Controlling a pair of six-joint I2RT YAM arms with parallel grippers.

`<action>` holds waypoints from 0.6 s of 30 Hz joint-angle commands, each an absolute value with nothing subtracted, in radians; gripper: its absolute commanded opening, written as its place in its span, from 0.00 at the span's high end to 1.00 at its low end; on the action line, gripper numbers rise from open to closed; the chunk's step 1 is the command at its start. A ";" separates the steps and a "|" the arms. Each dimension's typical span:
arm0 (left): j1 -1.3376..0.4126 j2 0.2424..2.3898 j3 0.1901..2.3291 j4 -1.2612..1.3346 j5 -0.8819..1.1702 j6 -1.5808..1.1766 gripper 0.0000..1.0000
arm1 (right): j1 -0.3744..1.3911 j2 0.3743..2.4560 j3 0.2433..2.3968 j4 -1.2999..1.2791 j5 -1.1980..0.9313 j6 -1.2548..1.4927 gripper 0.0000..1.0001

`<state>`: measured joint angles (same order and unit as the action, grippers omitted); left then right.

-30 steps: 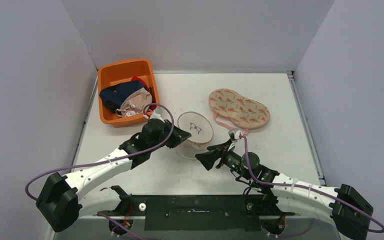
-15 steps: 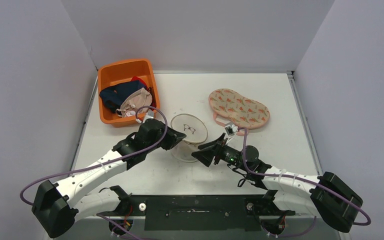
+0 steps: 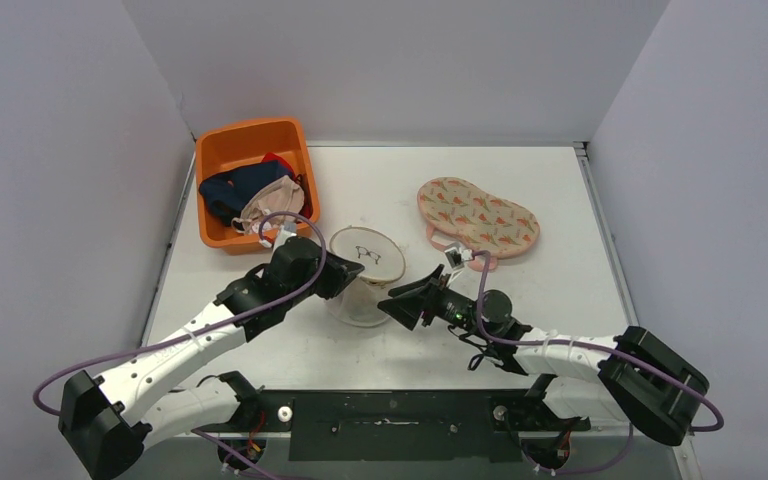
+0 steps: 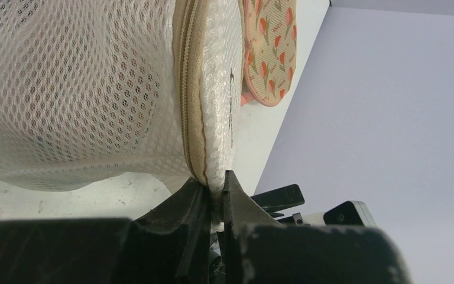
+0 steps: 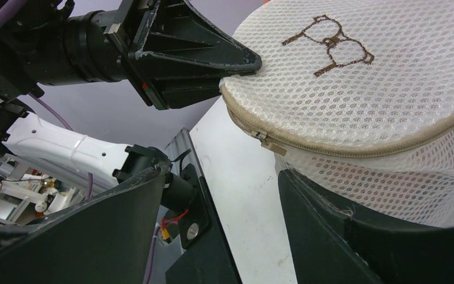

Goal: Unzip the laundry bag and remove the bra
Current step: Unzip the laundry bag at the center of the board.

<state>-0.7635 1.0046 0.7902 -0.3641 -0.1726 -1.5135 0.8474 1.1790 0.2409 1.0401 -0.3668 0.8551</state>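
The laundry bag (image 3: 365, 275) is a round white mesh pouch with a beige zipper and a brown bra drawing on its lid. My left gripper (image 3: 344, 277) is shut on the lid's rim and holds the bag tilted; the pinch shows in the left wrist view (image 4: 216, 188). The zipper (image 5: 354, 149) looks closed, and its pull (image 5: 270, 145) hangs at the near end. My right gripper (image 5: 224, 219) is open, its jaws wide apart just below the pull, touching nothing. A peach bra (image 3: 477, 217) with a tulip print lies on the table to the right, outside the bag.
An orange bin (image 3: 222, 148) with several garments stands at the back left, close behind my left arm. The two arms nearly meet in the middle of the table. Grey walls close in on three sides.
My left gripper has carried the bag to the left and a little back. My right gripper has followed it leftward, still open.
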 commanded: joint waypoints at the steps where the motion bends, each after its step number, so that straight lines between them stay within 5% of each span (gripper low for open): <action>1: -0.768 0.974 0.844 -0.351 -0.195 -1.534 1.00 | 0.859 1.222 0.286 1.206 -0.346 0.874 0.29; 18: -0.780 0.950 0.826 -0.333 -0.193 -1.551 1.00 | 0.859 1.314 0.313 1.291 -0.313 0.905 0.30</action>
